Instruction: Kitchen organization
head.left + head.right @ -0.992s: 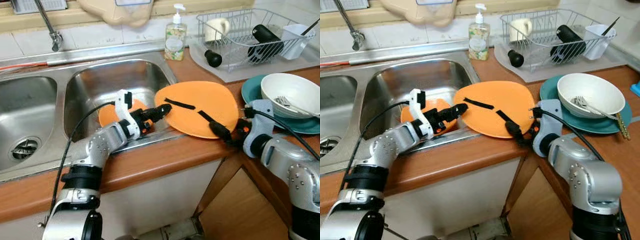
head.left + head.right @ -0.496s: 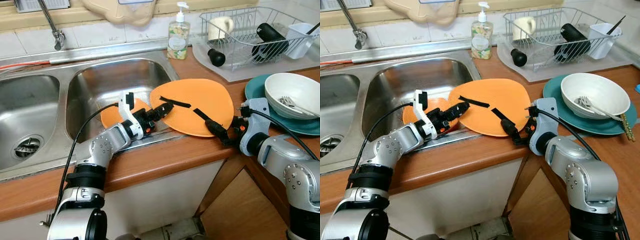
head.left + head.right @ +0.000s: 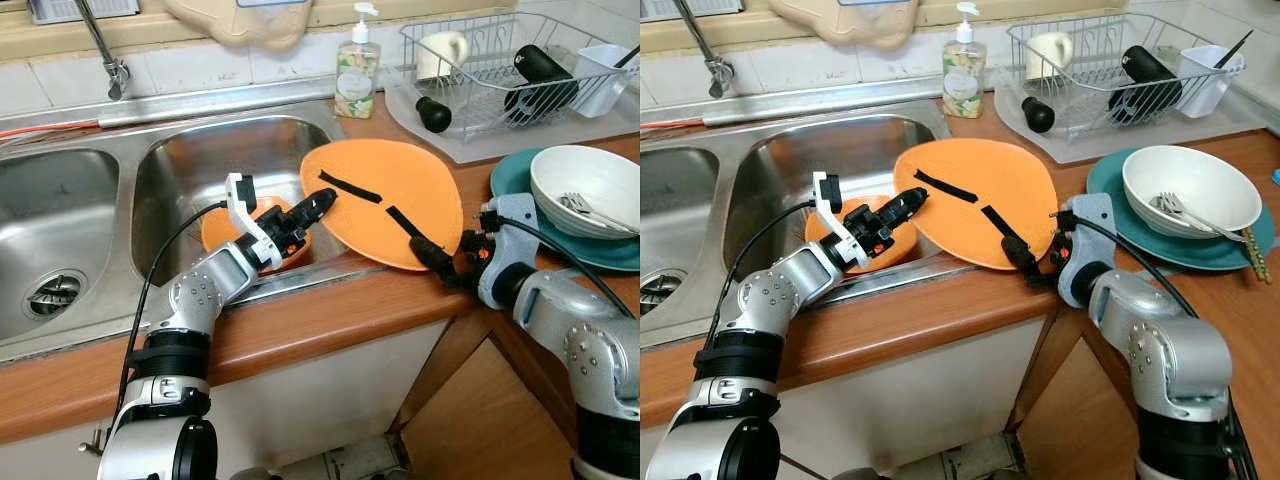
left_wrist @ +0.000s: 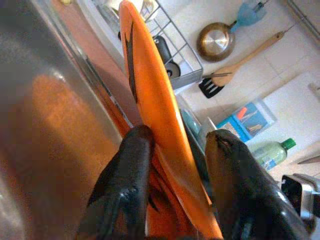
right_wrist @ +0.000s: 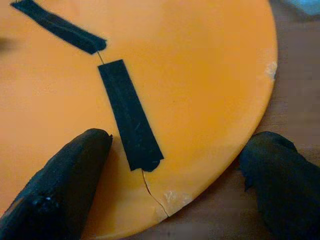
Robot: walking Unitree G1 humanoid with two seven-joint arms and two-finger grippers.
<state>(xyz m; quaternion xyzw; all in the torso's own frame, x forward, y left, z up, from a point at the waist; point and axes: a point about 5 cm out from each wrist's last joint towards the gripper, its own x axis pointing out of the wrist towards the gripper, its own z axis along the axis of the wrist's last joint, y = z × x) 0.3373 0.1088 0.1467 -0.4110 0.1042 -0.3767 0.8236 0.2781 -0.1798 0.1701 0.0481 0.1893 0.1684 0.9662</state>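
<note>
**A:** Where's your plate?

**B:** The big orange plate (image 3: 385,200) sits mid-frame, tilted, its left edge raised over the right basin of the sink (image 3: 190,160) and its right edge down by the counter (image 3: 330,320). Two strips of black tape (image 3: 349,187) cross a crack in it.

**A:** And your grippers?

**B:** Your left gripper (image 3: 312,205) reaches in from the lower left and pinches the plate's left rim; in the wrist view one finger (image 4: 131,165) presses each face. Your right gripper (image 3: 425,252) is at the plate's lower right rim. Its wrist view shows one finger (image 5: 70,170) on the orange face and the other off the rim over the counter, jaws wide, so you can't call it a firm hold.

**A:** Anything else near you?

**B:** A smaller orange bowl (image 3: 225,225) lies in the basin under your left gripper. At right, a white bowl (image 3: 585,185) with a fork sits on a teal plate (image 3: 505,180). The rack (image 3: 500,70) is upper right, the soap bottle (image 3: 355,70) top centre.
</note>
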